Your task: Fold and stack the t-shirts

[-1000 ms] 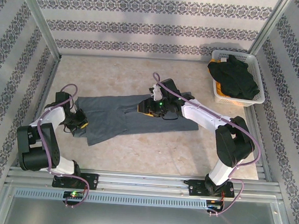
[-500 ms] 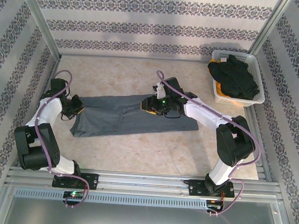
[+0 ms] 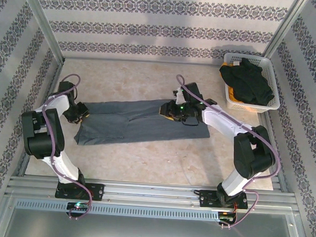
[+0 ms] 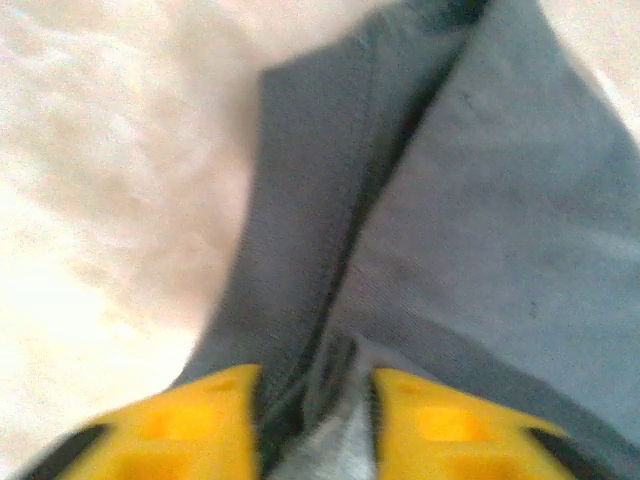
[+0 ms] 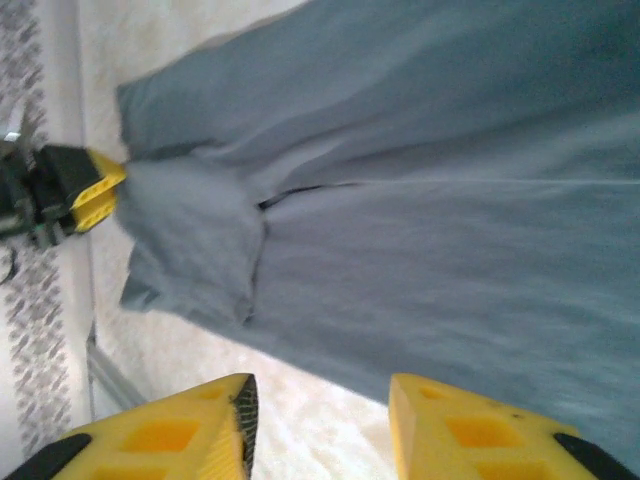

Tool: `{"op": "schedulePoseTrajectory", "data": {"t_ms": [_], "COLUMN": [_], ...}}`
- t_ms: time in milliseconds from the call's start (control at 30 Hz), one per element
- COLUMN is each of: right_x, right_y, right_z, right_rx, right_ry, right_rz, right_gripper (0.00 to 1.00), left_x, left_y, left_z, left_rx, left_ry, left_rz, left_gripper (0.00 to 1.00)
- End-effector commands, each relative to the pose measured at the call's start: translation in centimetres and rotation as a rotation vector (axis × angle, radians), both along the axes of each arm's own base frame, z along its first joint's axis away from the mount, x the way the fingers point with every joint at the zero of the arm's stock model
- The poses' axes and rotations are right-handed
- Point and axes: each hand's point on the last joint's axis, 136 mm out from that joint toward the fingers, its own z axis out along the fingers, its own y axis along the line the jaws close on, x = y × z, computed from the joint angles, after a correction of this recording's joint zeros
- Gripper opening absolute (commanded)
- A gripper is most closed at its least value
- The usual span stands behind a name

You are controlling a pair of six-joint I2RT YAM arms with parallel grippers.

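The slate blue-grey t-shirt (image 3: 136, 125) lies flat across the middle of the table, folded into a long band. My left gripper (image 3: 80, 114) is at its left end. In the left wrist view its fingers (image 4: 200, 420) stand apart, with a ridge of the slate cloth (image 4: 500, 200) loose between them. My right gripper (image 3: 167, 111) hovers over the middle of the shirt, open and empty (image 5: 320, 395), with bare table seen between its tips and the shirt (image 5: 420, 200) beyond. A black t-shirt (image 3: 247, 81) is heaped over an orange-yellow t-shirt (image 3: 232, 95) in the basket.
The white lattice basket (image 3: 240, 106) stands at the back right, against the patterned wall (image 3: 164, 27). Metal frame posts (image 3: 42, 23) stand at the back corners. A metal rail (image 3: 152, 194) runs along the near edge by the arm bases.
My left gripper carried the shirt's near-left corner back toward the left end, narrowing the shirt, then parted its jaws. My right gripper slid slightly right and its jaws narrowed a little.
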Motion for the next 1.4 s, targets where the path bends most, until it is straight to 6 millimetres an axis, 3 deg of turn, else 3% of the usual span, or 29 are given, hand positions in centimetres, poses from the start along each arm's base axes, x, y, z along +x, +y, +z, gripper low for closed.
{"op": "schedulePoseTrajectory", "data": {"t_ms": [0,67,133,300,467,633,767,900,1033,1233,1367], "right_x": [1.4,2.5,3.6,6.5,8.6,9.3,8.6,6.9,5.0,1.1,-2.2], "right_y": [-4.1,-5.6,-7.1,-10.9,-12.7,-13.8,-14.3,-14.9,-15.4,-16.3,-15.9], "right_z": [-1.3,-2.1,-2.9,-6.1,-7.9,-9.7,-11.2,-11.9,-12.0,-12.0,-11.5], "right_rx": [-0.067,-0.071,-0.11,-0.262,-0.345,-0.455,-0.563,-0.726,-0.849,-0.973,-1.002], "right_ry": [0.034,0.063,0.075,0.154,0.189,0.23,0.315,0.41,0.445,0.477,0.483], "right_rz": [-0.139,-0.186,-0.216,-0.277,-0.284,-0.262,-0.222,-0.137,-0.083,-0.024,-0.015], "right_gripper": [0.34,0.27,0.24,0.16,0.16,0.17,0.23,0.26,0.27,0.26,0.26], "left_x": [0.3,-0.7,-1.9,-5.6,-9.1,-11.7,-12.0,-11.0,-8.2,-2.1,3.6], "left_y": [2.1,1.5,-0.5,-8.4,-14.0,-15.1,-14.8,-13.4,-11.4,-10.1,-9.9], "left_z": [4.2,6.2,6.6,4.4,1.8,-0.8,-2.8,-4.2,-4.5,-4.6,-4.9], "left_rx": [0.173,0.196,0.149,-0.045,-0.19,-0.209,-0.205,-0.181,-0.152,-0.12,-0.117], "left_ry": [-0.075,-0.146,-0.151,-0.139,-0.037,0.02,0.046,0.076,0.074,0.081,0.051], "left_rz": [0.082,0.137,0.177,0.235,0.216,0.241,0.288,0.308,0.297,0.187,0.138], "left_gripper": [0.51,0.55,0.52,0.36,0.32,0.32,0.31,0.31,0.3,0.28,0.27]}}
